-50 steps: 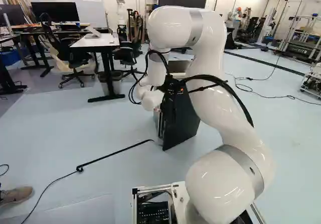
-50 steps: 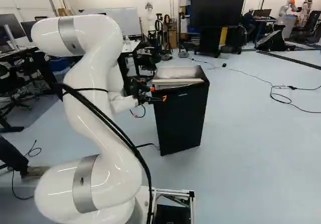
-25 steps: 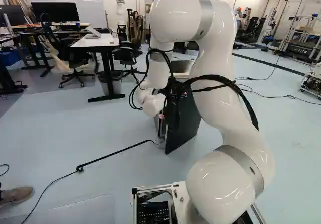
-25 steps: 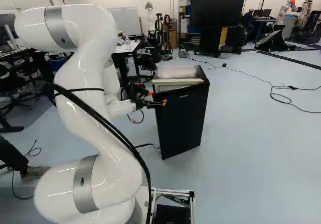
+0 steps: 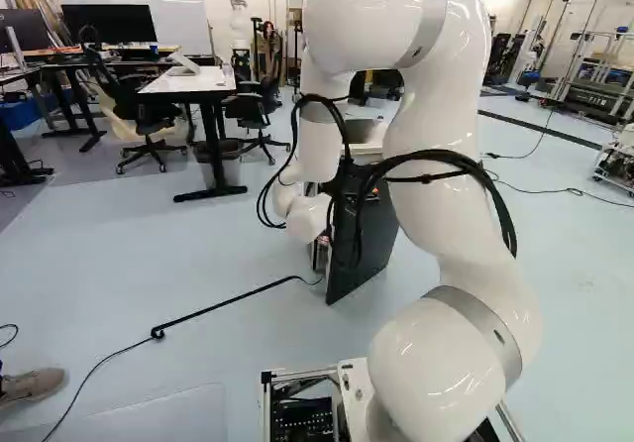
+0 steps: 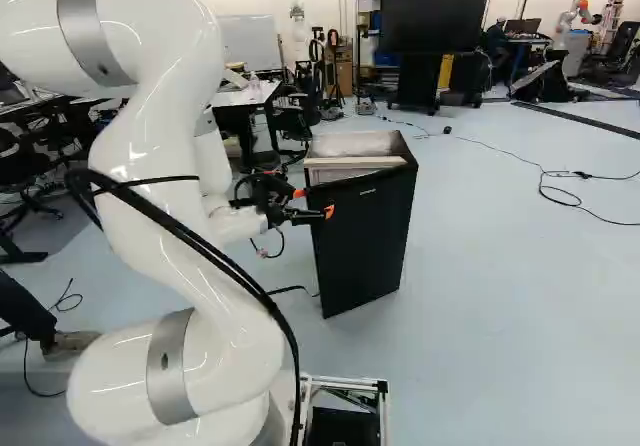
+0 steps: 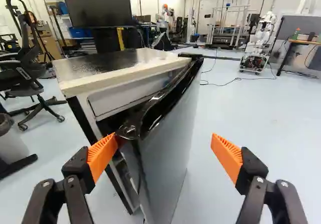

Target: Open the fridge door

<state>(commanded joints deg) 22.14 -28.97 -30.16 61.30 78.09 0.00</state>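
The small fridge's black door (image 6: 365, 236) stands ajar from its pale-topped cabinet (image 6: 350, 146) in the right base view. My gripper (image 6: 314, 202) is at the door's free edge, near its top. In the wrist view the gripper (image 7: 164, 151) is open, with the door (image 7: 168, 148) passing between its widely spread fingers. One orange pad (image 7: 103, 156) is on the cabinet side, against or very near the door's top corner. The other pad (image 7: 226, 156) stands off from the door's outer face. A dark gap shows between door and cabinet (image 7: 125, 81).
A black cable (image 5: 228, 298) runs over the floor to the fridge. A white-topped desk (image 5: 193, 83) and office chairs stand beyond it to the left. A large screen on a stand (image 6: 435, 16) is behind the fridge. Another robot (image 7: 258, 40) stands far off.
My gripper has moved a little back toward the base as the arm's upper part shifted. The door has swung slightly wider, mostly in the earlier half-second. The base has not moved.
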